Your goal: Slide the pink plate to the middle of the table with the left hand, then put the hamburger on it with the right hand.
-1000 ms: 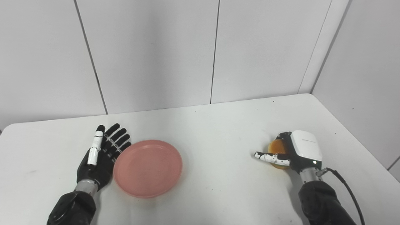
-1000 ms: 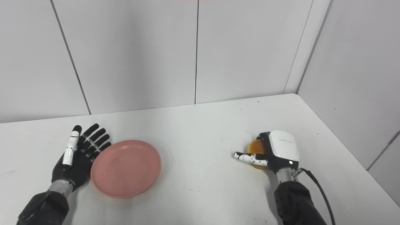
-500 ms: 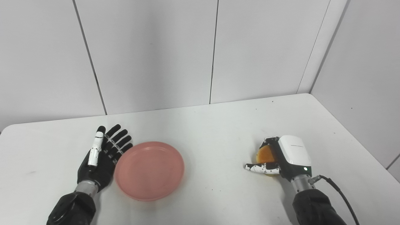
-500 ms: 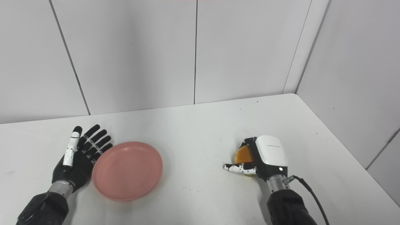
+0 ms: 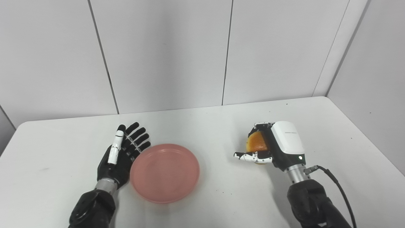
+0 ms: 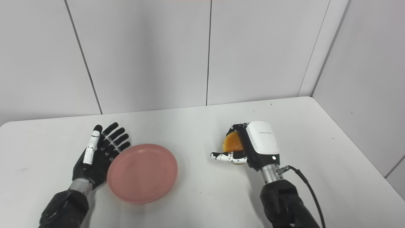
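Observation:
The pink plate (image 5: 165,172) lies flat on the white table (image 5: 208,123), left of the middle. My left hand (image 5: 121,155) is open, its fingers spread, lying against the plate's left rim. My right hand (image 5: 273,145) is shut on the hamburger (image 5: 255,143), an orange-brown bun seen between its fingers, and holds it tilted above the table to the right of the plate. The thumb sticks out to the left under the bun. The same scene shows in the right eye view, with the plate (image 6: 142,172), the left hand (image 6: 98,155) and the hamburger (image 6: 232,142).
Grey panel walls stand behind the table and along its right side. A black cable (image 5: 335,186) runs from my right wrist. The table's right edge (image 5: 364,136) lies close to the right arm.
My right hand has lifted the hamburger off the table and carried it left toward the plate. The camera has shifted, so the whole scene sits further right. The left hand stays by the plate.

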Motion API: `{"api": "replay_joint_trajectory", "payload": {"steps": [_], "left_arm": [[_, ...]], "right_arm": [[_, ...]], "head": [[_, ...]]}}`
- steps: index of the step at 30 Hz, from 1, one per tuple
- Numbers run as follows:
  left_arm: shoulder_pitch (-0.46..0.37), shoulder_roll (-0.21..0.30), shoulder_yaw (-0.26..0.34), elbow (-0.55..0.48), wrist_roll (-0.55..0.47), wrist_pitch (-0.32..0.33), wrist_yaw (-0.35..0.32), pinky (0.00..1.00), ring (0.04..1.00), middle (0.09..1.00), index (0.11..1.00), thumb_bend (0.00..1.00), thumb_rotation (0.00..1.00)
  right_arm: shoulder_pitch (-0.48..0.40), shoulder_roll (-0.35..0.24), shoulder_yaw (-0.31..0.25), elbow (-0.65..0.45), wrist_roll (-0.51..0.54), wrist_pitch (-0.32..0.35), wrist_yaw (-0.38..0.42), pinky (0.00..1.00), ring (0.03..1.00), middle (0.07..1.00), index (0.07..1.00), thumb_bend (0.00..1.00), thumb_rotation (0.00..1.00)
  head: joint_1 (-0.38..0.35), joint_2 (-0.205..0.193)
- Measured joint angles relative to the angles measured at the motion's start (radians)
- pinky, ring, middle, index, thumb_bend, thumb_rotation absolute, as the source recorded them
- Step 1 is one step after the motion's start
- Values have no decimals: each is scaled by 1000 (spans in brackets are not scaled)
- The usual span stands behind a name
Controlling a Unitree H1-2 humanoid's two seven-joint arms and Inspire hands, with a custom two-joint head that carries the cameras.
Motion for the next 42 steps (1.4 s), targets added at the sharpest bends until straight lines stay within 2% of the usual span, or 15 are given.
{"api": "replay_joint_trajectory", "payload": {"steps": [4, 6, 8, 10, 12, 13, 15, 18, 22, 27, 29, 32, 35, 42], "left_arm": [[-5, -18, -8, 15, 8, -22, 1, 720, 746, 755, 761, 656, 672], [-20, -28, -9, 49, 15, -50, 1, 698, 725, 734, 716, 680, 654], [-41, -36, -10, 97, 19, -87, 0, 689, 717, 719, 702, 689, 644], [-57, -43, -10, 131, 21, -116, -1, 687, 702, 704, 689, 695, 626], [-74, -49, -13, 167, 24, -142, -3, 686, 706, 717, 705, 681, 635], [-78, -52, -15, 173, 29, -146, -3, 679, 708, 720, 710, 682, 636], [-82, -58, -16, 188, 41, -167, -3, 671, 705, 716, 703, 692, 634], [-90, -76, -13, 222, 41, -208, -3, 672, 695, 693, 674, 715, 623], [-102, -85, -12, 245, 40, -224, -4, 666, 689, 698, 693, 708, 617], [-101, -93, 2, 253, 38, -239, -12, 665, 681, 694, 681, 700, 606], [-97, -96, 3, 244, 39, -239, -12, 667, 684, 701, 699, 688, 608], [-88, -96, 5, 231, 39, -239, -12, 680, 696, 713, 706, 681, 612], [-83, -97, 1, 227, 40, -239, -12, 672, 702, 715, 697, 704, 625], [-81, -97, 1, 219, 43, -237, -11, 682, 694, 697, 663, 700, 619]], "right_arm": [[-17, 5, 8, -64, 10, 0, 71, 127, 181, 270, 390, 449, 368], [-37, 11, 9, -68, 20, 0, 96, 126, 177, 264, 359, 475, 281], [-56, 24, 12, -67, 32, -5, 99, 123, 174, 261, 347, 477, 264], [-71, 40, 20, -63, 46, -28, 99, 116, 165, 249, 314, 470, 267], [-82, 54, 35, -57, 49, -39, 102, 106, 155, 237, 295, 464, 319], [-85, 63, 39, -56, 48, -40, 105, 104, 153, 233, 295, 464, 325], [-92, 86, 55, -54, 41, -40, 111, 97, 148, 229, 295, 462, 309], [-103, 139, 84, -57, 27, -38, 138, 94, 145, 227, 288, 476, 203], [-124, 196, 117, -55, 5, -36, 163, 109, 160, 242, 302, 484, 173], [-162, 219, 138, 59, -19, -42, 138, 119, 171, 253, 308, 476, 250], [-162, 223, 152, 94, -28, -42, 137, 119, 170, 251, 300, 468, 272], [-170, 238, 166, 141, -34, -51, 123, 119, 171, 252, 303, 465, 327], [-183, 248, 176, 220, -34, -67, 96, 110, 160, 231, 272, 483, 284], [-202, 246, 203, 328, -39, -77, 51, 108, 156, 227, 266, 498, 294]], "head": [[78, -3], [106, -12], [129, -12], [156, -3], [179, 1], [196, -6], [206, -11], [219, -2], [224, -3], [222, -3], [216, 17], [218, 23], [222, 34], [222, 37]]}}
